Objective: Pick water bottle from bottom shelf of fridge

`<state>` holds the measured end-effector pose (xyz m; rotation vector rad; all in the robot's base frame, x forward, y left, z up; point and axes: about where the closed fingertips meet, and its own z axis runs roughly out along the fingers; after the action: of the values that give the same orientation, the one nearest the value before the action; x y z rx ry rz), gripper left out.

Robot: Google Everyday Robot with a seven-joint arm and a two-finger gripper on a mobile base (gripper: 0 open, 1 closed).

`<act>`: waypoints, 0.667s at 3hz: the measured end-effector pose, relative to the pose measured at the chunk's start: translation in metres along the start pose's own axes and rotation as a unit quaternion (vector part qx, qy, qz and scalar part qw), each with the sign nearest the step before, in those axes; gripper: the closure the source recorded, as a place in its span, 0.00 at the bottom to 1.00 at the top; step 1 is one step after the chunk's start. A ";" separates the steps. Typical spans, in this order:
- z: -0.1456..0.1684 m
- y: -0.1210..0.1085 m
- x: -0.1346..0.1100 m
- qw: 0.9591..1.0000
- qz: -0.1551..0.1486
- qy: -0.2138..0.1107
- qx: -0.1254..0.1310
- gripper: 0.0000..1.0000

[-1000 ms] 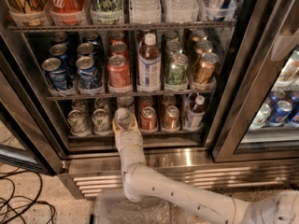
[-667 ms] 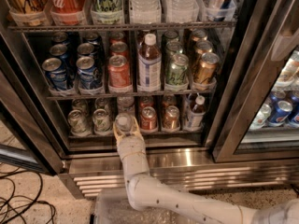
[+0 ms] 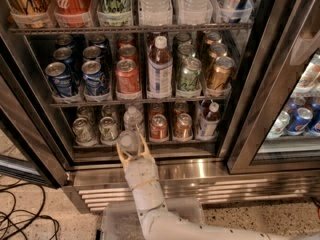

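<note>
The fridge point(image 3: 200, 170) stands open, with a steel frame and a dark interior. Its bottom shelf point(image 3: 165, 145) holds silver-green cans at the left and red and copper cans at the right. My gripper point(image 3: 132, 151) is at the shelf's front edge, left of centre, on a white arm that rises from below. Its fingers point(image 3: 120, 154) sit on both sides of the water bottle point(image 3: 128, 141), clear with a white cap, and hold it at the shelf's lip. A second clear bottle point(image 3: 133, 119) stands just behind it in the same lane.
A small bottle of dark drink point(image 3: 211, 119) stands at the shelf's right end. The rack above holds blue, red, green and gold cans and a tall bottle of reddish drink point(image 3: 160, 69). The glass door frame point(image 3: 260, 104) stands at the right, the ribbed grille point(image 3: 225, 189) below, and cables point(image 3: 20, 211) lie on the floor at the left.
My gripper has drawn back out of the bottom shelf toward the camera with the water bottle between its fingers. A second bottle now shows behind it.
</note>
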<state>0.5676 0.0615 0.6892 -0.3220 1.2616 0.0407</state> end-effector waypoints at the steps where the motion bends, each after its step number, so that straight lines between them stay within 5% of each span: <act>1: -0.025 0.007 -0.028 0.999 -0.020 -0.042 -0.014 1.00; 2: -0.055 0.005 -0.072 0.996 -0.012 -0.067 -0.064 1.00</act>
<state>0.4934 0.0627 0.7412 -0.4380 1.1233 0.1217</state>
